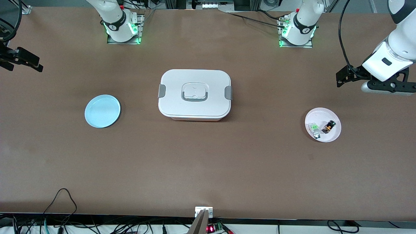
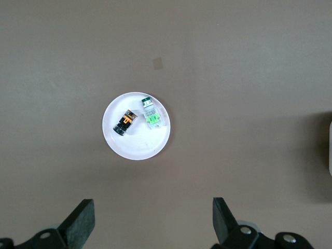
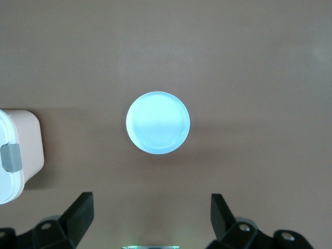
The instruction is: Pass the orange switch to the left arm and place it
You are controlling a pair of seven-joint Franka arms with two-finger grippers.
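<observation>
The orange switch, a tiny black block with an orange cap, lies on a small pale pink plate toward the left arm's end of the table, beside a grey-white component with a green top. In the left wrist view the switch lies on the plate, well apart from my left gripper. My left gripper hangs open and empty, high over the bare table near that plate. My right gripper hangs open and empty, high over the right arm's end of the table. The white box stands mid-table.
A light blue plate lies toward the right arm's end; in the right wrist view it lies beside a corner of the box. Cables run along the table edge nearest the front camera.
</observation>
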